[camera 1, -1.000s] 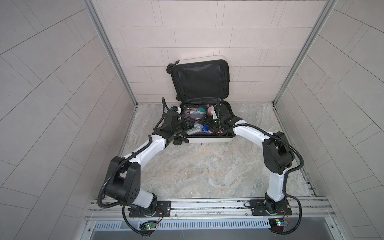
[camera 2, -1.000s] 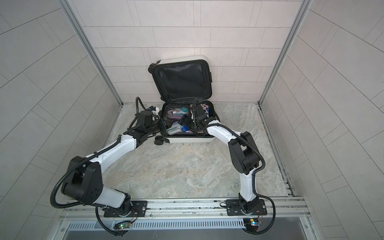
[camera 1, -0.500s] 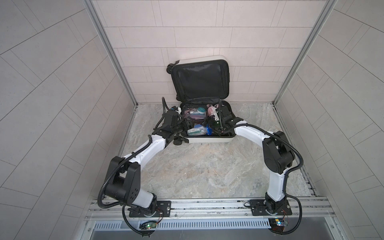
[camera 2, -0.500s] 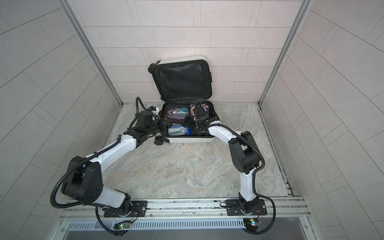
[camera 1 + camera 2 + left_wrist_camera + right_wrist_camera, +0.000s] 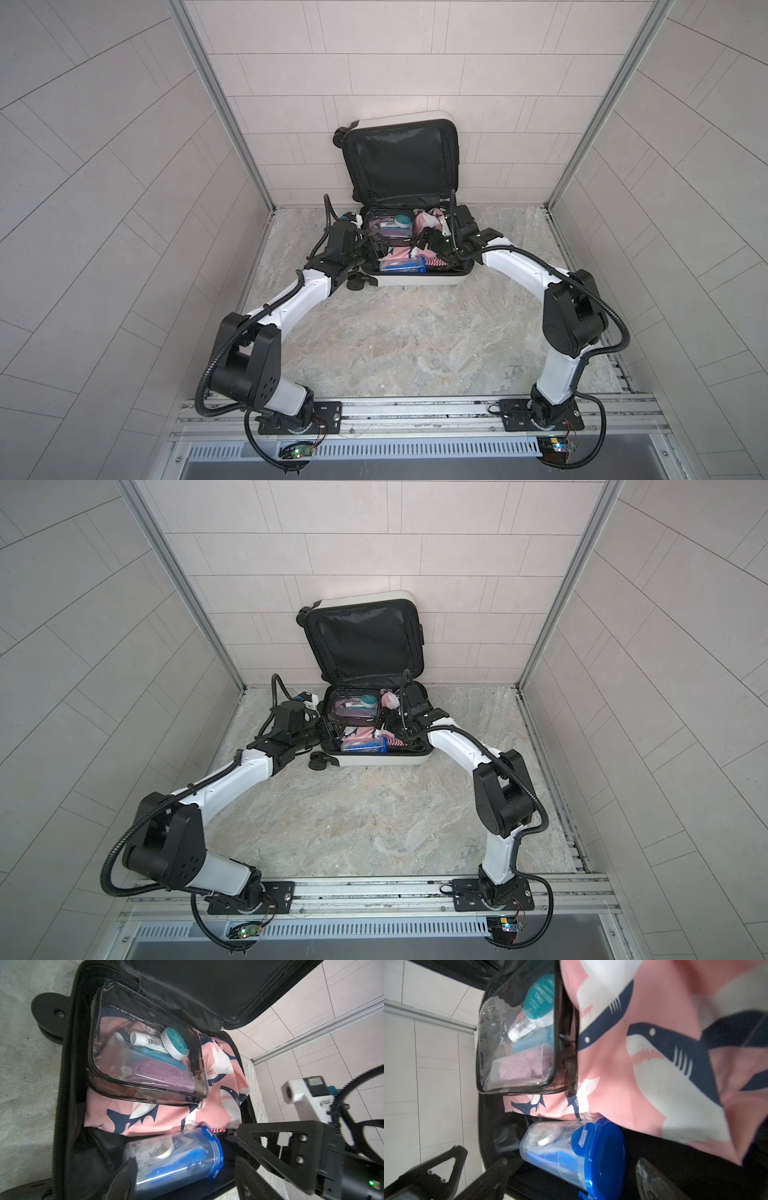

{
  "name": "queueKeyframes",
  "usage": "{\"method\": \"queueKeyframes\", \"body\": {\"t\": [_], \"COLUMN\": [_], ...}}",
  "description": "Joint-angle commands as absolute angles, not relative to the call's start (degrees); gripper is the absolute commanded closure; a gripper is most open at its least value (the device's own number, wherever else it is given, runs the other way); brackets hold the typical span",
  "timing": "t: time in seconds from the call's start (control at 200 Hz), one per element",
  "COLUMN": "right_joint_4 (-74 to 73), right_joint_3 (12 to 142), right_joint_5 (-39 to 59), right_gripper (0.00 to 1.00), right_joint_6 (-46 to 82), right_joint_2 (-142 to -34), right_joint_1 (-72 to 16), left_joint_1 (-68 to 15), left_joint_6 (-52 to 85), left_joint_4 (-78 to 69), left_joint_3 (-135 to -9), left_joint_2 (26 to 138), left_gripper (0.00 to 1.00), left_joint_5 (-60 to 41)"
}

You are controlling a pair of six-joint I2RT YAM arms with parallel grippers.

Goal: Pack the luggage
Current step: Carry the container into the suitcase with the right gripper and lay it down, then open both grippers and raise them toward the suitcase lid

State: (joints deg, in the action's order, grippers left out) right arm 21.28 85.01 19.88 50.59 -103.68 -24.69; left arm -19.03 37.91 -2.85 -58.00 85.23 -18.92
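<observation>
Nearest is the marble tabletop (image 5: pixel 395 345). Toward the back wall the luggage (image 5: pixel 415 281) sits on it, white shell flat and black-lined lid (image 5: pixel 399 162) propped upright behind.

Just inside the front wall a clear, blue-capped container (image 5: pixel 172 1159) lies on its side, below and between the two pincers. The left pincer (image 5: pixel 375 248) hangs at the case's left rim with its jaws spread wide and holding nothing, as it did a second ago.

The right pincer (image 5: pixel 430 241) is what changed. A second ago it reached low over the middle of the case, by the container. Now it has drawn back toward the right wall, jaws wide apart and empty. I judge the container has just been let go, so that item counts as packed.

Beyond both pincers a pink shark-print cloth (image 5: pixel 170 1122) covers the bottom of the case. A clear black-trimmed pouch (image 5: pixel 145 1059) rests on it, nearer the left pincer than the right. What seems left is to clear both arms and close the lid.
</observation>
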Motion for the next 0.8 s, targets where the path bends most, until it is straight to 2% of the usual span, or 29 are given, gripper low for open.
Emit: {"method": "queueKeyframes", "body": {"t": [0.0,0.1,0.375,0.53,0.61,0.72,0.796], "right_joint_4": [25.96,31.04,42.83,44.40,41.71,36.07,34.98], "right_joint_3": [87.17,90.04,109.09,117.92,118.92,118.94,119.29], "right_joint_5": [17.31,13.67,5.74,-5.85,-11.35,-11.24,-14.10], "right_gripper": [0.10,0.13,0.13,0.09,0.07,0.03,0.00], "right_joint_6": [46.53,42.83,33.31,30.96,29.96,23.97,23.57], "right_joint_2": [-99.96,-98.88,-100.72,-101.86,-101.18,-100.61,-100.51], "right_joint_1": [-24.94,-24.79,-21.14,-20.89,-20.83,-20.44,-20.40], "left_joint_1": [-17.75,-15.41,-10.77,-10.77,-10.85,-10.83,-10.81], "left_joint_6": [37.23,36.46,26.44,18.45,13.93,7.31,5.19], "left_joint_4": [-1.98,-0.05,8.99,4.48,2.79,1.28,-3.92], "left_joint_3": [-60.75,-63.23,-76.85,-78.91,-79.65,-80.13,-75.59], "left_joint_2": [83.73,82.74,83.30,80.07,78.23,76.67,74.59], "left_gripper": [0.22,0.23,0.24,0.15,0.07,0.04,0.00], "left_joint_5": [-18.81,-19.39,-17.70,-12.75,-9.15,-7.38,-8.09]}}
